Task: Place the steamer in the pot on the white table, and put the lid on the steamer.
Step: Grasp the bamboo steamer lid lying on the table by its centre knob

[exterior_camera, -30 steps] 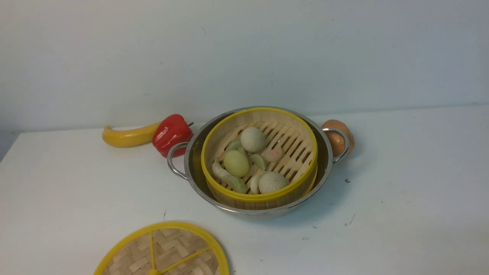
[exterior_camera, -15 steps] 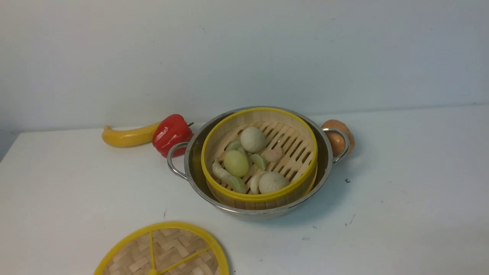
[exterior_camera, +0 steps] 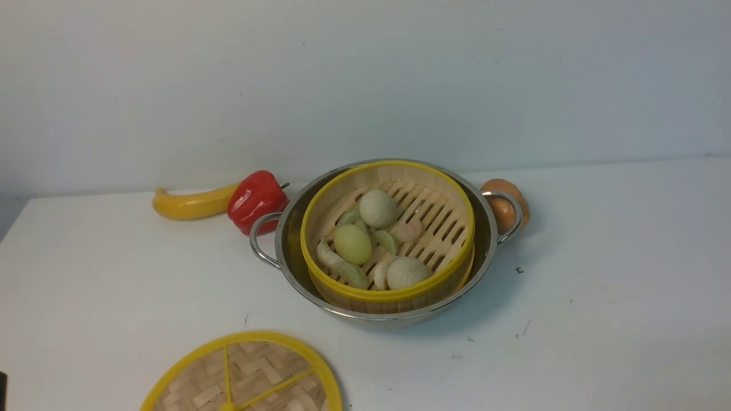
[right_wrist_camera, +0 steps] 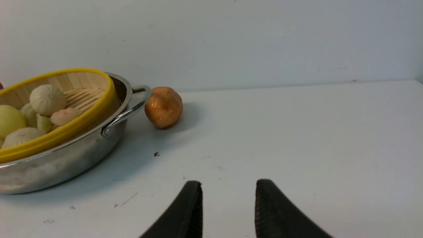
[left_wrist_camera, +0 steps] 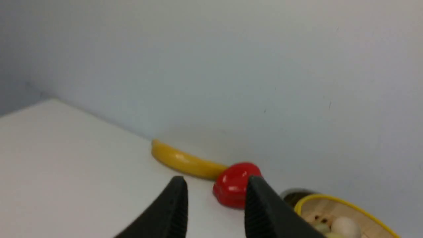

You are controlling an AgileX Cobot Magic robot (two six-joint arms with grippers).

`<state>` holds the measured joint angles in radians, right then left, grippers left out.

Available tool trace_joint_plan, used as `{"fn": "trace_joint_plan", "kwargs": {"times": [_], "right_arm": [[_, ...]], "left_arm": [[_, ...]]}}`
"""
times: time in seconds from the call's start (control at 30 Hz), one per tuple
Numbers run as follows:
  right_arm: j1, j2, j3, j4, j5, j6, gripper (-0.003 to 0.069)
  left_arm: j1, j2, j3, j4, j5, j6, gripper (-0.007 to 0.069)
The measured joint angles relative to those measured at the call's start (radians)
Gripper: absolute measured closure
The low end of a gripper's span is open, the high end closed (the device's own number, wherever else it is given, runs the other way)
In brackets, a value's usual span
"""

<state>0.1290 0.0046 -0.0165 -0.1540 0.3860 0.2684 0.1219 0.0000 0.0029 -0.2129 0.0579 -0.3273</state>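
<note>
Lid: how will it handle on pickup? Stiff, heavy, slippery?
Lid probably stiff: thick yellow rim and spokes brace the weave. Likely light: thin woven bamboo. Lying flat on the table, its edge may be hard to get under.

Looks like a lab test bench, not a real kitchen; a plain white table (exterior_camera: 628,257) stands against a bare pale wall (exterior_camera: 365,68); a glossy, plastic-looking banana (exterior_camera: 191,204) and red pepper (exterior_camera: 257,200) lie there.

Bare white table (exterior_camera: 599,274) spreads right of the pot (exterior_camera: 288,245) and between it and the lid (exterior_camera: 245,371); a red pepper (exterior_camera: 257,200) and banana (exterior_camera: 191,205) crowd its left handle; an orange-brown fruit (exterior_camera: 505,208) sits just behind the right handle; the steamer (exterior_camera: 388,295) stands open above.
</note>
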Motion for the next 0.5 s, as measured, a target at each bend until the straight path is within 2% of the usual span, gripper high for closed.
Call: {"fn": "trace_joint_plan", "kwargs": {"times": [0.17,0.27,0.4,0.5], "right_arm": [[0.0,0.0,0.0,0.0,0.0,0.0,0.0418],[0.0,0.0,0.0,0.0,0.0,0.0,0.0418],[0.0,0.0,0.0,0.0,0.0,0.0,0.0418],[0.0,0.0,0.0,0.0,0.0,0.0,0.0418]], "left_arm": [[0.0,0.0,-0.063,-0.017,0.16,-0.022,0.0384],[0.0,0.036,-0.108,-0.058,0.195,0.025,0.0384],[0.0,0.115,-0.185,-0.145,0.248,0.15,0.0384],[0.0,0.202,-0.291,-0.215,0.332,0.336,0.0384]]}}
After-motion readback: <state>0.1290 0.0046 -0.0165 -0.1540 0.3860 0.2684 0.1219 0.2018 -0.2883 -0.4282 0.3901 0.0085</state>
